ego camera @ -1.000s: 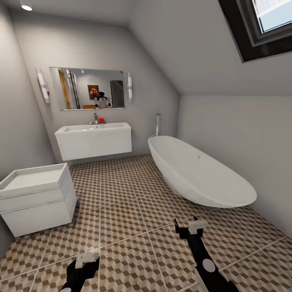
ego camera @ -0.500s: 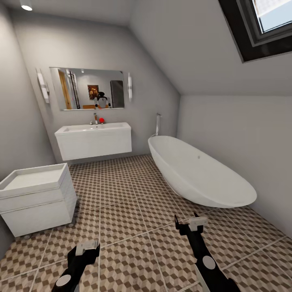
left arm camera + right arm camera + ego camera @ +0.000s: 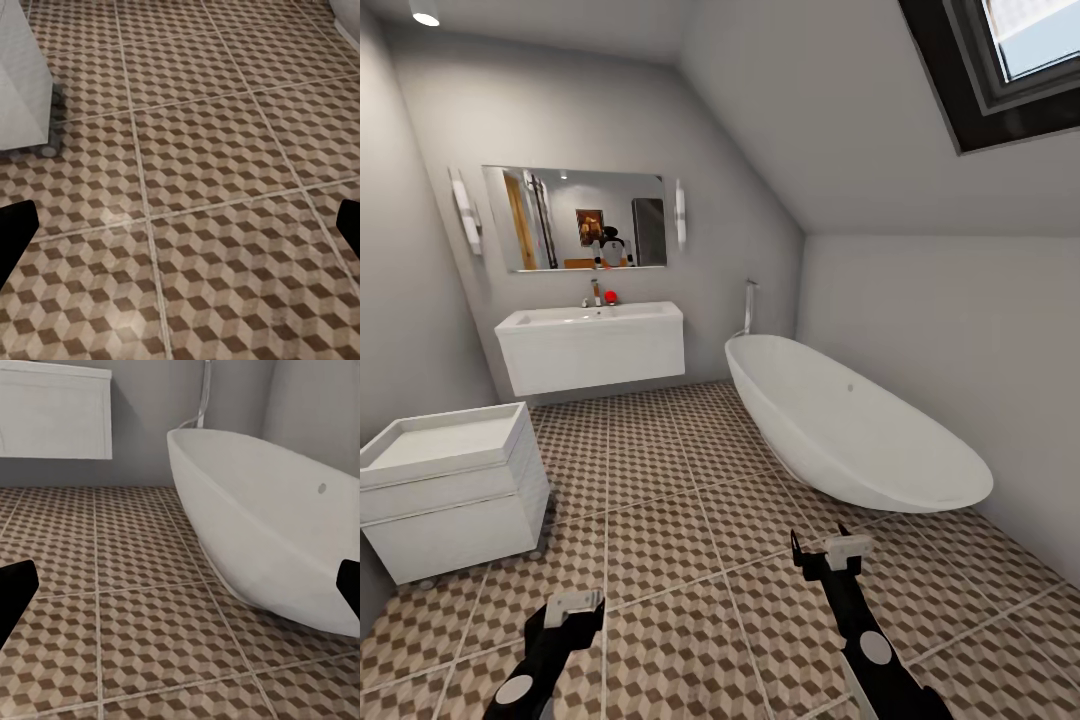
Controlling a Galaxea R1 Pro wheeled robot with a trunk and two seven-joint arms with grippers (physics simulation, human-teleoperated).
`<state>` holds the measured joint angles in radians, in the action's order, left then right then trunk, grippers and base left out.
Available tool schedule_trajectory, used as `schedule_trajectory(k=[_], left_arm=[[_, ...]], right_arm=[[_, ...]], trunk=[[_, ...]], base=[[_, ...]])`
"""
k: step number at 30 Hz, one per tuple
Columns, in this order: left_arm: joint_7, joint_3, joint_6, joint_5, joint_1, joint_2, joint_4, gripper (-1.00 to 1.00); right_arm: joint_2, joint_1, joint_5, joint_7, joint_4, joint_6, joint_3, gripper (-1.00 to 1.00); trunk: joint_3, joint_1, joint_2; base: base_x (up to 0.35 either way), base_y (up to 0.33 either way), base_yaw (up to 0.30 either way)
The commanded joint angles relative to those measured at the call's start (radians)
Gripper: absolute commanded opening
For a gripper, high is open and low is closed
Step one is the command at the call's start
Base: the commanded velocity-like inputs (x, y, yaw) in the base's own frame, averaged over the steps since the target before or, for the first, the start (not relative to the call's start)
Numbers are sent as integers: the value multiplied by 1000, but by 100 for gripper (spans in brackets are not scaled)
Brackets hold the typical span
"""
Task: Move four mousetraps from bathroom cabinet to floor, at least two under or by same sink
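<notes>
We hold both arms low and forward over the bathroom floor [image 3: 690, 520]. Left gripper [image 3: 573, 608] hangs near the white drawer unit [image 3: 450, 490], fingers spread wide, empty. Right gripper [image 3: 828, 553] reaches further out, beside the bathtub [image 3: 850, 420], also spread, empty. The bathroom sink [image 3: 590, 345] hangs on the far wall under the mirror [image 3: 575, 218].

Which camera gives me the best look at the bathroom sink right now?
The head view: the whole bathroom sink shows there, wall-hung under the mirror, with the tap on top. The right wrist view catches part of its white front at the frame's edge. The left wrist view looks at the bathroom floor.
</notes>
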<state>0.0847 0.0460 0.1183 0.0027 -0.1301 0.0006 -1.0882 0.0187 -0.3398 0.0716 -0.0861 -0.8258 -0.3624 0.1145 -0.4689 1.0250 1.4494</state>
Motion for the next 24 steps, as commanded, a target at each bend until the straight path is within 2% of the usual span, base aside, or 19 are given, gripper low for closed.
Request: schedule_trajectory(k=[1, 24], left_arm=[[3, -1, 6, 0, 0, 1, -1, 100], [3, -1, 8, 2, 0, 3, 1, 100]], right_arm=[[0, -1, 8, -9, 1, -1, 2, 100], [-1, -1, 8, -10, 5, -2, 2, 100]], trunk=[[-1, 0, 1], [-1, 0, 1]], base=[[0, 0, 0], [0, 0, 0]])
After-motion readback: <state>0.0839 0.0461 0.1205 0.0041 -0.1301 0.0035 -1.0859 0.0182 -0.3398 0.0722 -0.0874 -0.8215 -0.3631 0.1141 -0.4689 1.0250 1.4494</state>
